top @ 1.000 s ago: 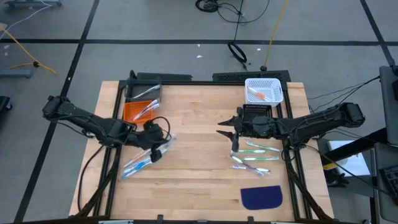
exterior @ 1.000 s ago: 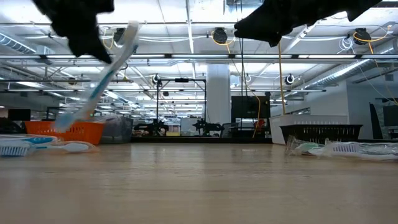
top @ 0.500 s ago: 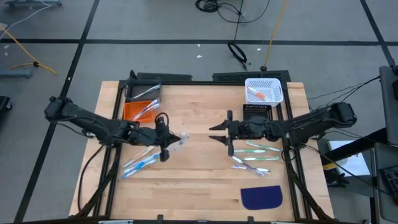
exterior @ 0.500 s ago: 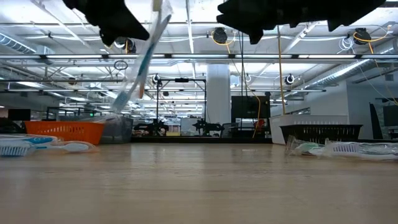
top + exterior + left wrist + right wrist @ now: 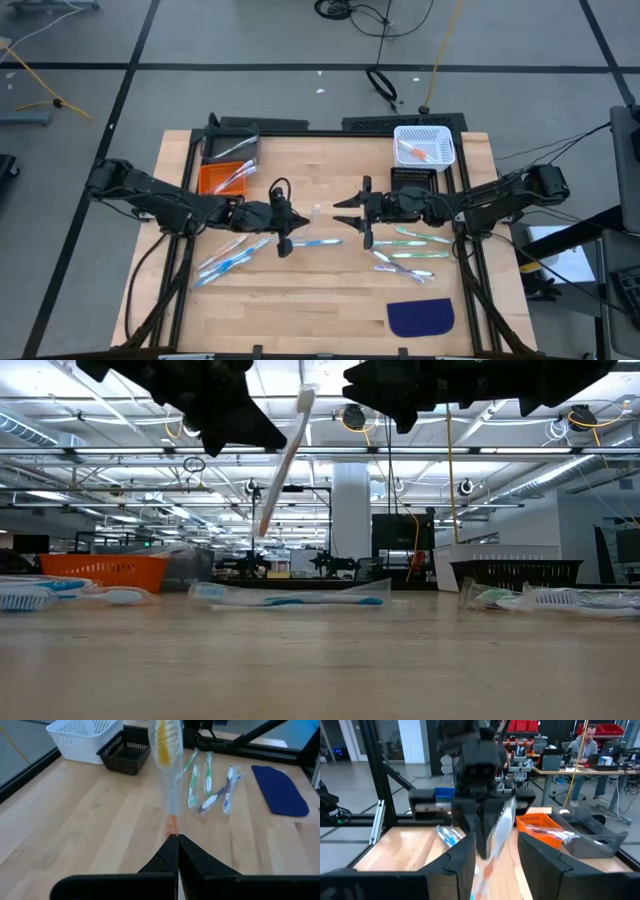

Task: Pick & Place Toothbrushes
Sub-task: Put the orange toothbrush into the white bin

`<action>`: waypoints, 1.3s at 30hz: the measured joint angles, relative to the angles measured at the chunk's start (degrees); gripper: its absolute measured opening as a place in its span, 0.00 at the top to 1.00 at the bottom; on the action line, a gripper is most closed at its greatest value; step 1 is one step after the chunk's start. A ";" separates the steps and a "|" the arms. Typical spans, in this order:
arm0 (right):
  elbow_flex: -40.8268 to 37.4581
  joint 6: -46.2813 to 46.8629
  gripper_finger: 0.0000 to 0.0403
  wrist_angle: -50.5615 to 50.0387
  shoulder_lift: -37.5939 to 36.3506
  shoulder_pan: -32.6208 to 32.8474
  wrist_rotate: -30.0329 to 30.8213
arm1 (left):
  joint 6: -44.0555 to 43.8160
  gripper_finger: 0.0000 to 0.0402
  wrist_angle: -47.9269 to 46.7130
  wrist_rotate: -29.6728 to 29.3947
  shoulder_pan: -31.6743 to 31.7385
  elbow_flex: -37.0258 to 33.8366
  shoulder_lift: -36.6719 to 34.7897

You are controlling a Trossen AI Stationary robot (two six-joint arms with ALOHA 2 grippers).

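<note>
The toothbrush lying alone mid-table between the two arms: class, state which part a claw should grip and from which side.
Best the middle of its handle, from straight above, fingers spanning its narrow width: the toothbrush lies flat on the table, long axis left to right. The open right claw seems freest; the left claw holds an orange-marked toothbrush.

On my worktop (image 5: 320,290), a white basket (image 5: 425,145) is sitting at the far right edge with a black basket (image 5: 414,178) touching its near side. An orange bin (image 5: 213,178) and a grey bin (image 5: 230,148) are standing together at the far left corner. A dark blue mat (image 5: 420,317) is lying flat by the near right edge.
</note>
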 joint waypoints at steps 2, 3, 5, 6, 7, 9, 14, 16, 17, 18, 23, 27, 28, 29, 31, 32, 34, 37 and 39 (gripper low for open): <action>0.00 0.00 0.65 -0.30 0.02 0.00 0.00 | 0.95 1.00 2.34 0.56 0.05 0.00 -0.02; 0.00 0.00 0.65 -0.30 0.02 0.00 0.00 | 1.66 1.00 3.77 0.94 0.20 0.00 -0.03; 0.00 0.00 0.65 -0.21 0.02 0.00 0.00 | 2.87 1.00 6.26 2.07 0.27 0.00 -0.04; 0.00 0.00 0.65 -0.19 0.02 0.00 0.00 | 3.54 1.00 7.42 2.13 0.25 0.00 -0.04; 0.00 0.00 0.65 -0.15 0.02 0.00 0.00 | 4.21 1.00 8.49 2.16 0.27 0.00 -0.04; -0.02 0.00 0.65 0.29 0.02 0.00 0.00 | 5.22 1.00 9.91 2.16 0.50 0.00 -0.09; -0.02 0.42 0.65 0.34 0.02 0.00 0.00 | 6.16 1.00 14.87 2.14 1.53 0.00 0.90; -0.02 0.44 0.65 0.70 0.02 0.00 0.00 | 6.93 1.00 17.22 2.28 1.89 0.04 1.81; -0.02 0.44 0.65 0.70 0.02 0.00 0.00 | 7.30 1.00 17.80 2.78 2.12 0.43 2.50; -0.02 0.44 0.65 0.72 0.02 0.00 0.00 | 7.48 1.00 18.31 3.48 2.29 0.93 3.15; -0.04 0.44 0.65 0.70 0.02 0.00 0.00 | 9.83 1.00 17.63 4.03 2.50 5.87 7.55; -0.04 1.32 0.67 0.09 0.02 0.02 0.07 | 12.17 1.00 12.37 3.68 2.50 11.40 11.13; -0.04 1.45 0.69 -0.04 0.02 0.02 0.07 | 12.52 1.00 10.70 3.07 2.50 12.74 11.78; -0.04 1.49 0.72 -0.15 -0.02 0.02 0.07 | 12.82 1.00 9.23 2.09 2.50 13.90 12.30; -0.04 1.07 0.81 -0.61 -0.04 0.02 0.11 | 12.96 1.00 6.34 -0.73 2.46 15.31 12.70; -0.04 0.42 0.86 -1.09 -0.02 0.02 0.37 | 12.74 1.00 4.92 -1.97 2.48 15.73 12.70; -0.04 -0.98 0.96 -1.31 -0.13 0.07 0.47 | 11.99 1.00 4.21 -3.69 2.48 15.91 12.70; -0.04 -1.50 0.98 -1.32 -0.15 0.13 0.37 | 11.66 1.00 3.88 -3.73 2.46 15.91 12.63; -0.04 -1.96 0.99 -1.30 -0.15 0.13 0.27 | 11.64 1.00 3.87 -3.72 2.43 15.91 12.63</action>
